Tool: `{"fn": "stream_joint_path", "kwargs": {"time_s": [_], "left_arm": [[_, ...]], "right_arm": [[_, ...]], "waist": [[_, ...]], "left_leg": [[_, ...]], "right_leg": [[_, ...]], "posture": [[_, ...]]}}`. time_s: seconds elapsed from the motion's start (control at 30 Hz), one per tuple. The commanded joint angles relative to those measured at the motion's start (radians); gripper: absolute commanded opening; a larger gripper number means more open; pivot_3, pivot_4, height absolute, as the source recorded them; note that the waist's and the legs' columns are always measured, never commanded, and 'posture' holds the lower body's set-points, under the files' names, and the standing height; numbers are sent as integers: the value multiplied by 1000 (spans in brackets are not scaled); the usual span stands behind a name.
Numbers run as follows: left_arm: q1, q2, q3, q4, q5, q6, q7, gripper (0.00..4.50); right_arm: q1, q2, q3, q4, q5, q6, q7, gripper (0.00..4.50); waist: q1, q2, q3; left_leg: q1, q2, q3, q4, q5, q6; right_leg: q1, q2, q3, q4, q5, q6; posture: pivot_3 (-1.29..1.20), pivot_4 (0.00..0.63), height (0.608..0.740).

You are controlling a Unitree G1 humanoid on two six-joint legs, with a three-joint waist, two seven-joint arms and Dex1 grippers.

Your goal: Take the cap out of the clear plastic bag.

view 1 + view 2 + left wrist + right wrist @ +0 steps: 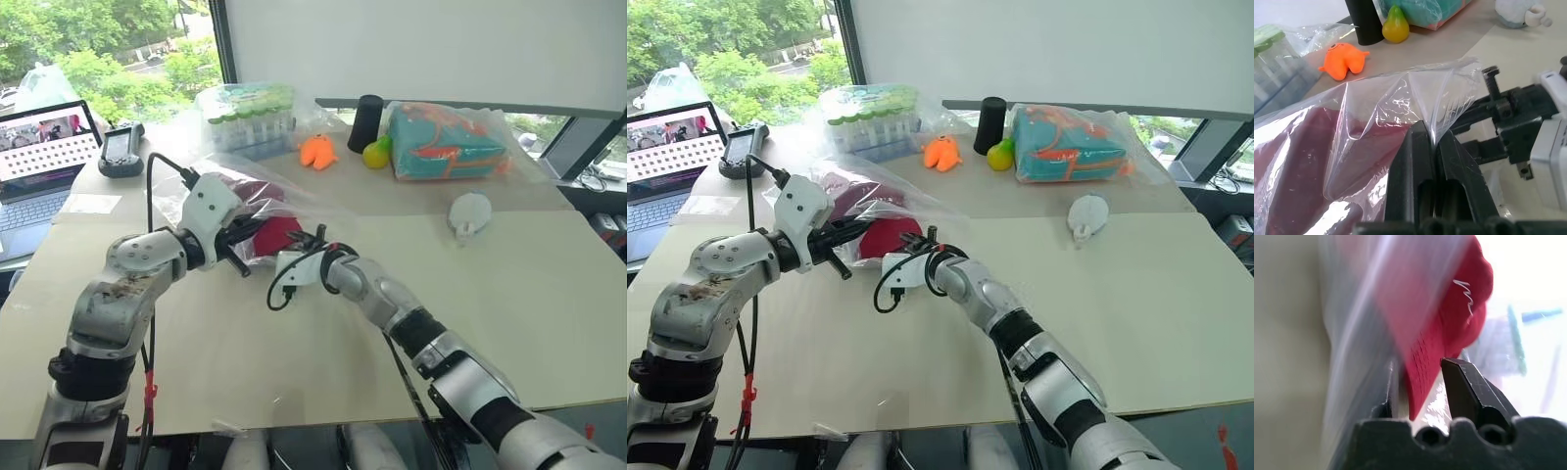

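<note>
Left gripper (1431, 147): fingers pressed together on a fold of the clear plastic bag (1400, 93), holding its edge lifted off the counter (509, 304). The bag sits toward the counter's left side, nearer the far edge than the near one, and the cap (884, 235) lies inside it, maroon fabric showing through the film.

Right gripper (1420, 377): fingers part-open, one on each side of the cap's edge at the bag's mouth; white script logo (1465, 296) visible on the cap's front. The fingers do not yet pinch the fabric.

Along the far edge: bagged tube rack (245, 113), orange toy (317, 151), black cylinder (366, 121), yellow pear (376, 154), bagged teal box (446, 143). White plush toy (470, 213) lies right of centre. Laptop (39, 157) at the left edge.
</note>
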Motion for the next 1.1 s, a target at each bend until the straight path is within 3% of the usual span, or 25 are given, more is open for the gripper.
{"fn": "stream_joint_path", "kwargs": {"time_s": [0.03,0.13,0.23,0.33,0.63,0.83,0.93,1.1], "left_arm": [[-26,1,10,-10,-2,-12,5,0],[-27,4,13,-10,-3,-11,2,0],[-26,6,14,-10,-5,-10,0,0],[-29,9,14,-8,-4,-10,-2,0],[-28,6,6,-1,2,-15,-1,0],[-6,-1,3,-2,6,-21,3,0],[8,-6,2,0,7,-26,5,0],[5,-23,-13,24,8,-43,-2,0]], "right_arm": [[-35,11,-9,-2,7,-18,-33,1814],[-46,18,-15,15,10,-13,-43,1814],[-53,22,-18,26,14,-12,-49,1138],[-53,22,-20,30,18,-11,-53,148],[-14,11,-37,-33,61,10,-10,65],[185,-118,-165,-457,271,83,240,65],[299,-174,-253,-713,412,223,368,65],[363,-246,-467,-1111,808,773,572,65]], "waist": [[0,0,0],[0,0,0],[-1,0,0],[-1,0,0],[0,0,0],[8,0,0],[12,0,0],[12,0,0]], "left_leg": [[0,0,0,0,0,0],[0,0,0,0,0,0],[0,0,0,0,0,0],[0,0,0,0,0,0],[0,0,0,0,0,0],[-1,0,-1,0,0,0],[-1,0,-1,0,0,0],[0,0,0,0,0,0]], "right_leg": [[0,0,0,0,0,0],[0,0,0,0,0,0],[0,0,0,0,0,0],[0,0,0,0,0,0],[0,0,0,0,0,0],[1,0,-1,-1,0,1],[0,-1,-1,-1,0,1],[1,0,-1,0,0,1]], "posture": [[0,150,740],[0,150,740],[0,150,740],[0,150,740],[0,150,740],[0,150,740],[0,150,740],[0,150,740]]}}
